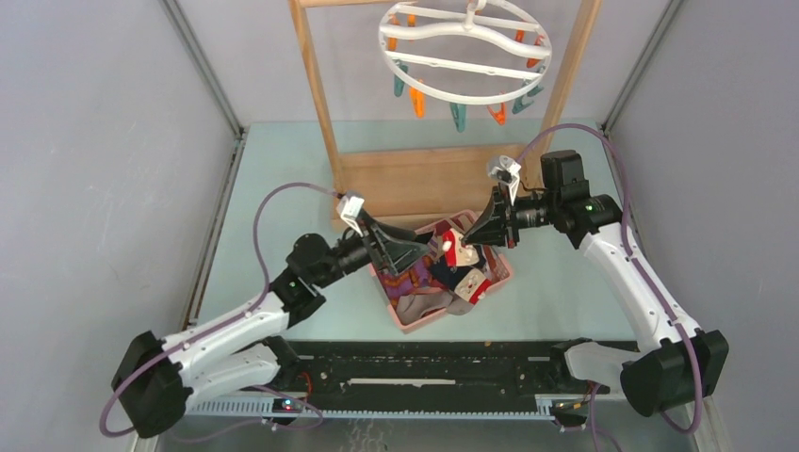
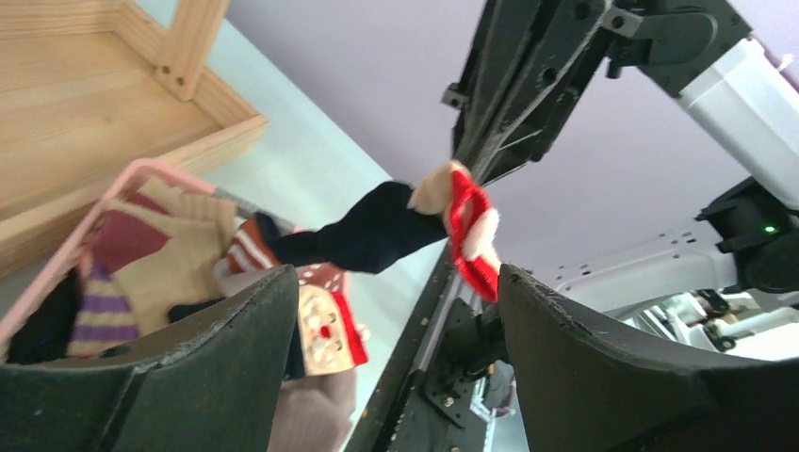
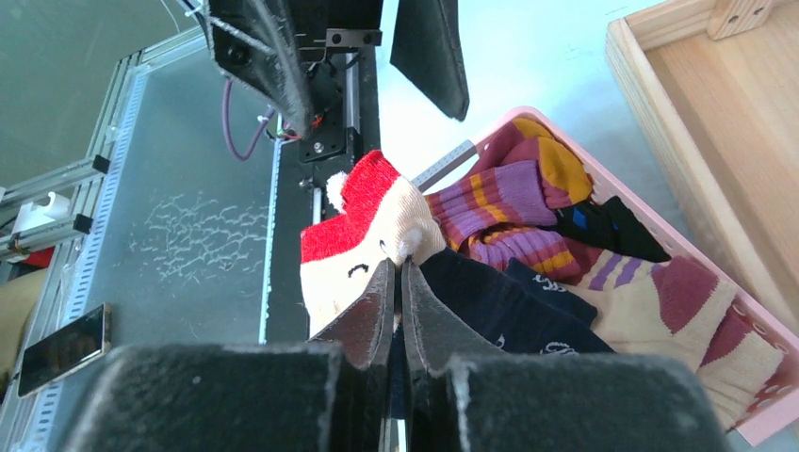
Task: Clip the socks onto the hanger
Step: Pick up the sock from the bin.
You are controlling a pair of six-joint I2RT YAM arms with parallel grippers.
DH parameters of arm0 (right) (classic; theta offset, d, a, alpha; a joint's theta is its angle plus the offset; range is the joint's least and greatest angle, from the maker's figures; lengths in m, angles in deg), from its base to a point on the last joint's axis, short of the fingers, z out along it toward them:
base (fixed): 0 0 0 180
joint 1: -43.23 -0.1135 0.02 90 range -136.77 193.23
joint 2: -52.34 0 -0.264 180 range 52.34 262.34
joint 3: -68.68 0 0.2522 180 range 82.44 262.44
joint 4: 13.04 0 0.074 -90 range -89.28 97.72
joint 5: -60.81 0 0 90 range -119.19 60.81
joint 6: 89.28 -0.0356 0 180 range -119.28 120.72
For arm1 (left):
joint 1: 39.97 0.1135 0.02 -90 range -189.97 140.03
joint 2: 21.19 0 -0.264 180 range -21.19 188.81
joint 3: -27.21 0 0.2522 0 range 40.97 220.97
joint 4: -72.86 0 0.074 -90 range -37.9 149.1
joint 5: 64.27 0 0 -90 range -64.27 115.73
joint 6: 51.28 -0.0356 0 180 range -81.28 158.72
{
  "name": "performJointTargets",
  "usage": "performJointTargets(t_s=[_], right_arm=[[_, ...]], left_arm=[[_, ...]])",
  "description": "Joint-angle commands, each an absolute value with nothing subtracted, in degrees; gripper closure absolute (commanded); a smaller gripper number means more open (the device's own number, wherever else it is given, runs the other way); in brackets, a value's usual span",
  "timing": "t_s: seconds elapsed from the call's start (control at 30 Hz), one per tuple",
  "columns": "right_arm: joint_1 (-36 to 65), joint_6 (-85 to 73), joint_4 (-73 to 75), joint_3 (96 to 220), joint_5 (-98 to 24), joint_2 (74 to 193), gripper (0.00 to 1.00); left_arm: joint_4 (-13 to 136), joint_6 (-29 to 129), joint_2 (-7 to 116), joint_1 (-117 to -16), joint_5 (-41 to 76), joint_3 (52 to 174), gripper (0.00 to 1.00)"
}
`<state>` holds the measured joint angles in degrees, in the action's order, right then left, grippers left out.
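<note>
My right gripper [image 1: 464, 241] is shut on the red-and-cream cuff of a navy sock [image 1: 450, 247] and holds it lifted just above the pink basket [image 1: 411, 326]. In the right wrist view the closed jaws [image 3: 398, 268] pinch the cuff [image 3: 363, 212]. My left gripper [image 1: 419, 252] is open and empty, facing the sock from the left. In its wrist view the sock [image 2: 377, 235] hangs between and beyond its spread fingers [image 2: 236, 358]. Several more socks [image 3: 528, 202] lie in the basket. The white hanger [image 1: 466, 52] with orange and teal clips hangs at the top, far from both grippers.
The wooden rack stands behind the basket, with its base board [image 1: 415, 179] and two upright posts [image 1: 316, 85] either side of the hanger. A black rail [image 1: 424, 372] runs along the near edge between the arm bases. Grey walls close off both sides.
</note>
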<state>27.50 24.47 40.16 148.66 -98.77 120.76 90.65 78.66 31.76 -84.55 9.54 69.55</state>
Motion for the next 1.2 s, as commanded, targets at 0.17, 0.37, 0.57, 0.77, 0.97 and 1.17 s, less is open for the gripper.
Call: performJointTargets(t_s=[0.17,0.37,0.57,0.77,0.97,1.17], right_arm=[[27.06,21.7,37.58,149.77,-99.24,120.85,0.92],[26.36,21.37,36.67,148.98,-98.54,120.72,0.92],[25.87,21.91,36.96,148.98,-97.85,120.98,0.91],[26.53,24.15,37.46,149.09,-95.38,119.64,0.55],[25.97,42.15,51.06,156.29,-92.19,119.0,0.23],[14.37,49.95,54.0,160.38,-78.51,121.3,0.19]], left_arm=[[97.85,82.38,40.28,-89.62,9.67,78.24,0.24],[97.79,83.84,43.16,-90.1,8.06,79.55,0.34],[96.57,84.81,45.48,-90.33,6.84,81.45,0.67],[89.32,85.84,42.16,-90.38,14.0,81.86,1.0],[68.9,102.19,38.39,-90.29,27.88,86.64,1.0],[64.63,125.76,41.55,-90.33,26.78,89.91,1.0]])
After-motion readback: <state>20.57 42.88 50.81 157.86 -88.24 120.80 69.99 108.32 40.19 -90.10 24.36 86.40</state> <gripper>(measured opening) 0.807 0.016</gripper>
